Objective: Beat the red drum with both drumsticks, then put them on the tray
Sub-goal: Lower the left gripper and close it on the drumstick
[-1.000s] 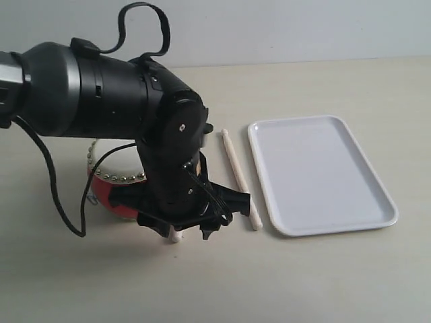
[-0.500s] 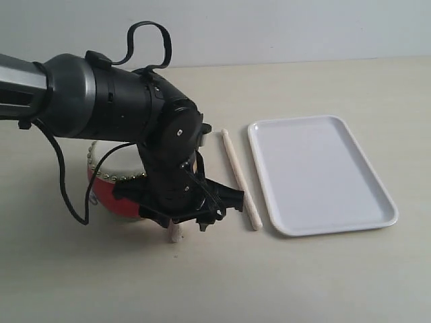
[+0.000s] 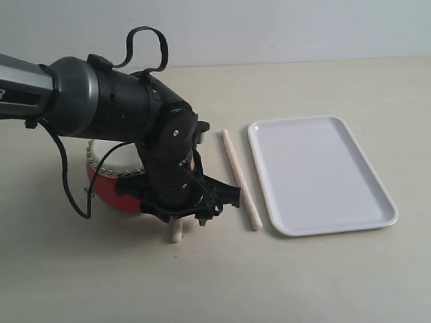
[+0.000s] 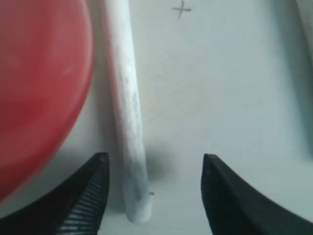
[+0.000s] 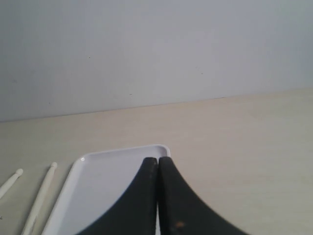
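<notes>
The red drum (image 3: 106,193) with its cream skin stands at the left, largely covered by my left arm. My left gripper (image 3: 183,219) hangs low just right of the drum. It is open, its jaws either side of the near end of one drumstick (image 4: 125,103), which lies on the table beside the drum (image 4: 39,83) and nearer one finger (image 4: 85,200). That stick's end (image 3: 176,233) pokes out below the gripper. The other drumstick (image 3: 240,179) lies along the left rim of the white tray (image 3: 320,171). My right gripper (image 5: 157,164) is shut and empty, short of the tray (image 5: 98,196).
The pale table (image 3: 303,282) runs back to a plain grey wall. A black cable (image 3: 67,182) loops from my left arm down beside the drum. A small pencilled cross (image 4: 181,9) marks the table past the stick. Both sticks (image 5: 39,196) show left of the tray in the right wrist view.
My left arm has moved a little and the open gripper has settled lower, around the near stick's end. Sticks, drum and tray have not moved.
</notes>
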Tool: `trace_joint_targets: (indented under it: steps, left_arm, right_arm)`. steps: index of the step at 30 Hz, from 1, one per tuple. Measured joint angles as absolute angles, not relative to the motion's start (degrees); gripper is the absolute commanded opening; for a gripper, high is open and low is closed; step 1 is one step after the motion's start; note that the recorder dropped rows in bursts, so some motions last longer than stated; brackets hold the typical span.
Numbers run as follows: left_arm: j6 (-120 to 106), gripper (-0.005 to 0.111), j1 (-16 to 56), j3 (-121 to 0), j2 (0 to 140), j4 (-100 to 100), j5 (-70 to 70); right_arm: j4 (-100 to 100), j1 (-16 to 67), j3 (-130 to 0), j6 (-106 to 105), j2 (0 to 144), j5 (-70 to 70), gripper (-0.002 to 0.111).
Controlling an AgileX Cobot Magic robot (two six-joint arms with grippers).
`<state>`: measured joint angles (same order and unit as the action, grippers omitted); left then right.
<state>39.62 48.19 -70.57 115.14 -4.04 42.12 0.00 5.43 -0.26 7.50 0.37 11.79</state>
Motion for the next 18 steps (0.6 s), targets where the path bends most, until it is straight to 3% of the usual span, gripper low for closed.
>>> trace_joint_targets:
  steps: [14, 18]
  left_arm:
    - [40.04, 0.055, 48.19, -70.57, 116.14, -3.21, 42.81]
    - [40.40, 0.050, 48.19, -70.61, 117.21, -2.28, 43.04]
  right_arm:
    - [0.00, 5.43, -0.26, 7.50, 0.37, 11.79, 0.000]
    - [0.00, 5.43, -0.26, 7.50, 0.37, 11.79, 0.000]
